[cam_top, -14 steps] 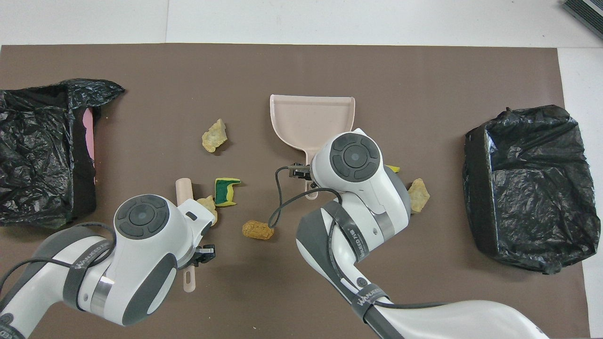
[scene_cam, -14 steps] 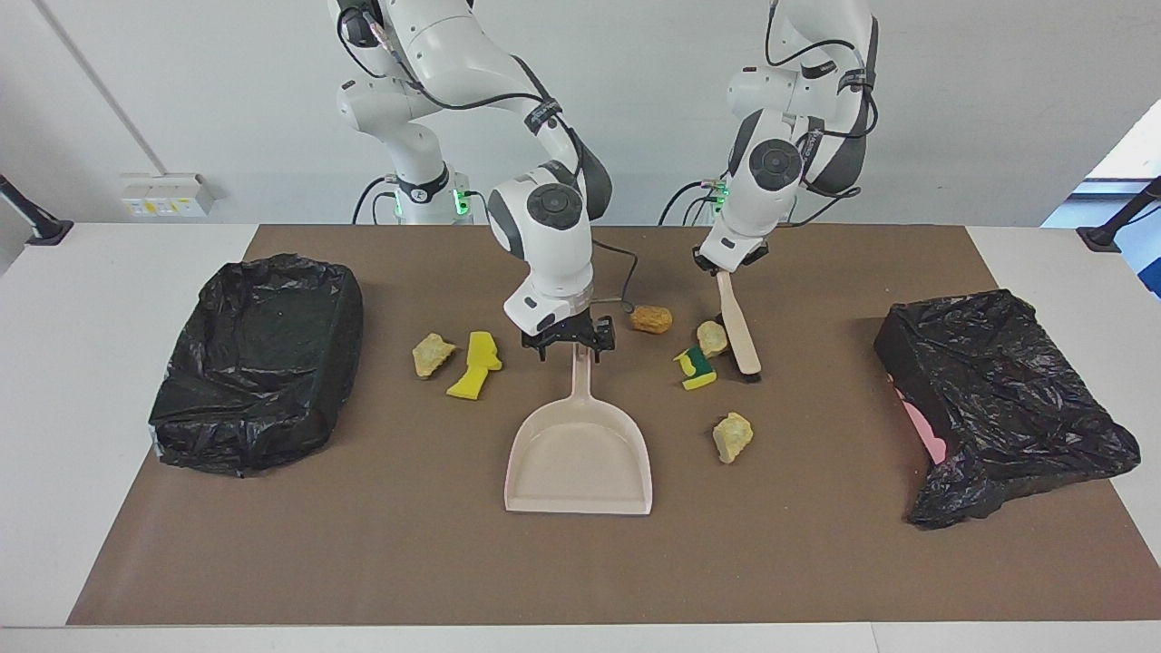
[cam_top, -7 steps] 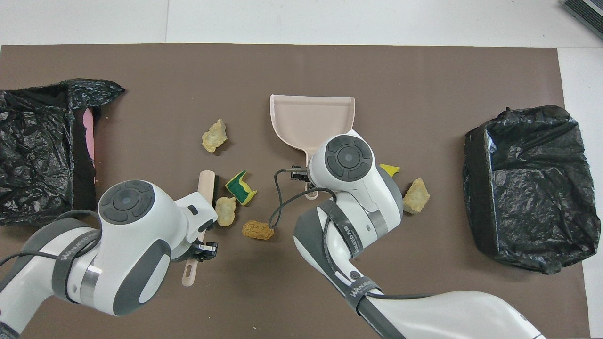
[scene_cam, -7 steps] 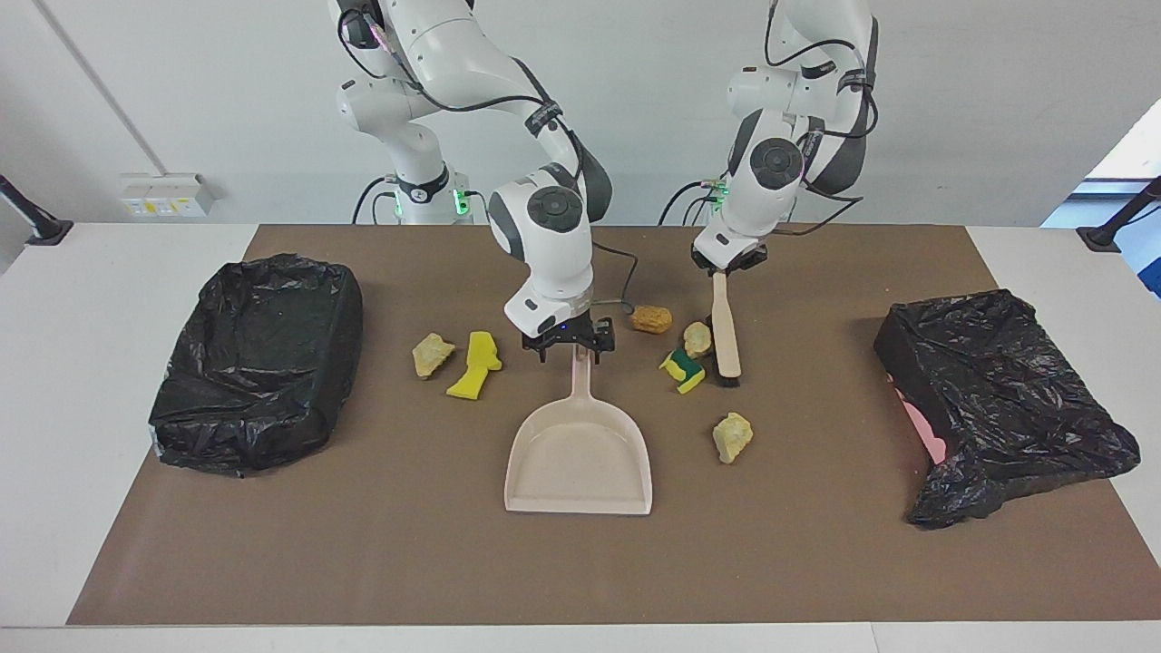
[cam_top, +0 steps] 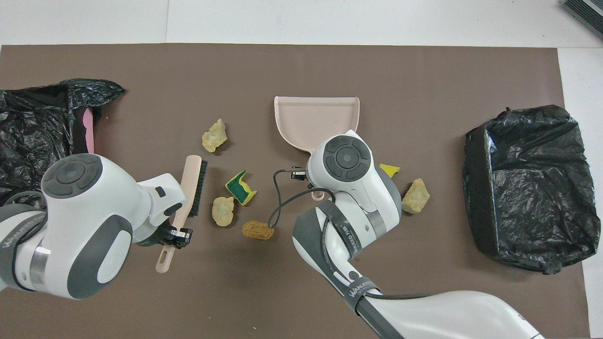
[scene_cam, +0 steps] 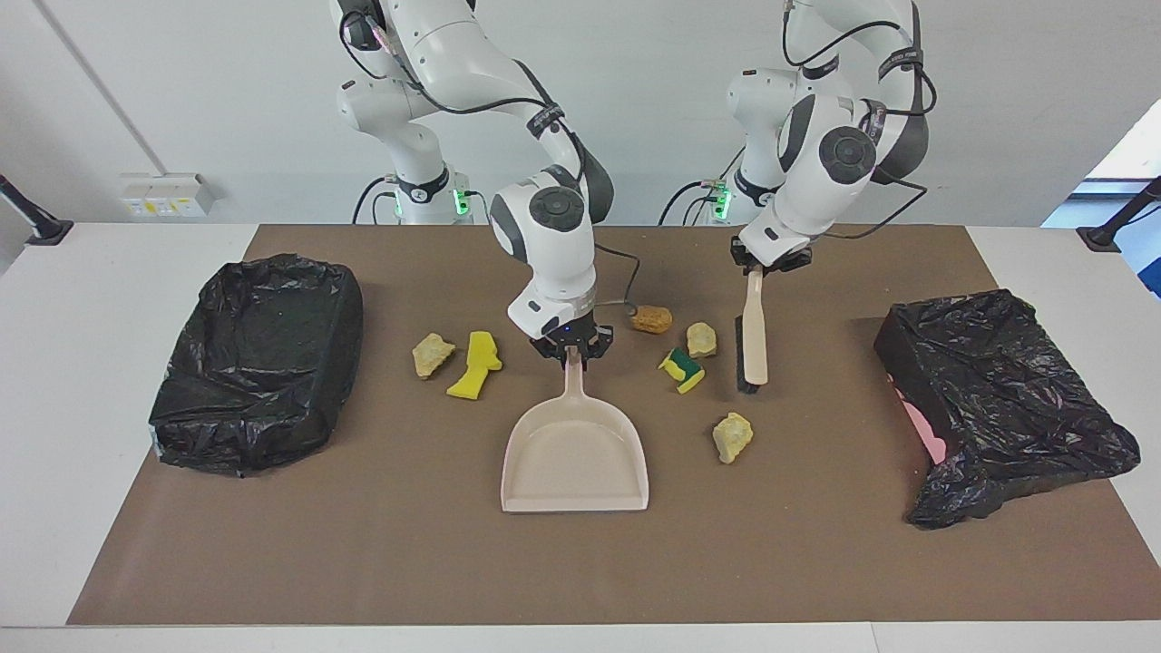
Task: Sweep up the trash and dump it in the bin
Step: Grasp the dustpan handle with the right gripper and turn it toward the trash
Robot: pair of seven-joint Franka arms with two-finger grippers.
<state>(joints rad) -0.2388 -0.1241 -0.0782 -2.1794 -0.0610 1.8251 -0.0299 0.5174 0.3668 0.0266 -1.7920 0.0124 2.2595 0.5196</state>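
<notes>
Frame centre: right gripper [scene_cam: 571, 352] clamps dustpan [scene_cam: 575, 458] handle; upper right: left gripper [scene_cam: 758, 268] grips brush [scene_cam: 753, 332] handle

I've got one high cam facing the robots, one steep overhead from their end; both cover the tabletop [scene_cam: 580, 580].

Two black-bagged bins [scene_cam: 258, 363] [scene_cam: 1007, 399], one beige dustpan [scene_cam: 574, 458], one brush [scene_cam: 753, 331], three pale crumbly chunks [scene_cam: 433, 354] [scene_cam: 700, 339] [scene_cam: 732, 437], two yellow sponge pieces [scene_cam: 475, 365] [scene_cam: 682, 369], one green-backed, one golden-brown lump [scene_cam: 651, 318]
</notes>
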